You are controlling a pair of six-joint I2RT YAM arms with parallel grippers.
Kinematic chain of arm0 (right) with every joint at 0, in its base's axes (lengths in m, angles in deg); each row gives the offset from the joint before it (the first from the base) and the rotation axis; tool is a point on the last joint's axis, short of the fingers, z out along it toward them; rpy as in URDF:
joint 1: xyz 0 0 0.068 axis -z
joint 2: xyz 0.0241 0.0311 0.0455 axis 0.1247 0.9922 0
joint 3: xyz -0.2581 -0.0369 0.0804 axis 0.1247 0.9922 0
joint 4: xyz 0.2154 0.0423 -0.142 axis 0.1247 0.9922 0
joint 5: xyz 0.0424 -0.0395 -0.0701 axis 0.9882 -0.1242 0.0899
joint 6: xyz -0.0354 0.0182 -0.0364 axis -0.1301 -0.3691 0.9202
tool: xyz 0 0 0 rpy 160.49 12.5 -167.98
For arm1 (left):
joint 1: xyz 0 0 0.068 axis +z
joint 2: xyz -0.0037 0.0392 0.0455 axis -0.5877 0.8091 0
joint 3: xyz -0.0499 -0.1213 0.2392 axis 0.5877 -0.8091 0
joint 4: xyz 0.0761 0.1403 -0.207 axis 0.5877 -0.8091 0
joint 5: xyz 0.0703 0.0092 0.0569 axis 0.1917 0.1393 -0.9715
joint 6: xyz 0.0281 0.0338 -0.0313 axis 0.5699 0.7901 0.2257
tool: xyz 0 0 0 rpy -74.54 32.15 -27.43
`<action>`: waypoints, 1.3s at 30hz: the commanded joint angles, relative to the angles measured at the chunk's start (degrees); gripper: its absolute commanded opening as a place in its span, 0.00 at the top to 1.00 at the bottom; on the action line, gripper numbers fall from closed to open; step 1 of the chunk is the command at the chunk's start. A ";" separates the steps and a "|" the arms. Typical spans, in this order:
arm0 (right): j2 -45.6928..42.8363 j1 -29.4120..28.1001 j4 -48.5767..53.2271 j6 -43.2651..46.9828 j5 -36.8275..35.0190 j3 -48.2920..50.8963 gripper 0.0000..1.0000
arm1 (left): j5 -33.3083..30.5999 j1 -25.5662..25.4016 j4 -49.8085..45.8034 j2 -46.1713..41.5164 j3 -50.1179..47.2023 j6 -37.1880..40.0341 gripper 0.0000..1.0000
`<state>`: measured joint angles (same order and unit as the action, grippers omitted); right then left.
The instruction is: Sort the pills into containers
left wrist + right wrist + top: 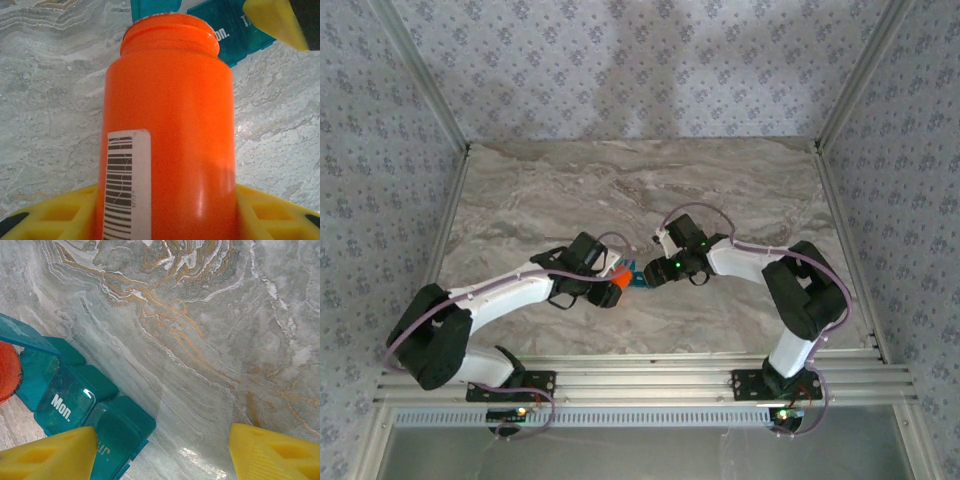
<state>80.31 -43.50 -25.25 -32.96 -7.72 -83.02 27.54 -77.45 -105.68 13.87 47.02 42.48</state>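
Showing "Mon." in white on one translucent teal lid, the containers [70, 400] lie as a short strip of square, glossy plastic compartments on the grey marbled surface [225, 340], between the two hands. The neighbouring lid's letters are partly hidden behind the right hand [163, 432], which is yellow, wedge-tipped and spread wide, one tip over the strip's end. The lid at the other end stands raised. The left hand [165, 220] pinches a smooth orange cylindrical bottle [170, 125] with a white barcode label [125, 185], its ridged neck just beside the strip.
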 commanded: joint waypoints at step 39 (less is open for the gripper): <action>2.67 0.57 0.89 -1.13 -0.81 0.30 0.28 | 3.18 0.79 -9.76 4.83 8.24 0.32 1.00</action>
<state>80.42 -43.28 -25.27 -32.98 -7.17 -83.05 29.31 -77.12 -113.07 18.17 53.44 42.52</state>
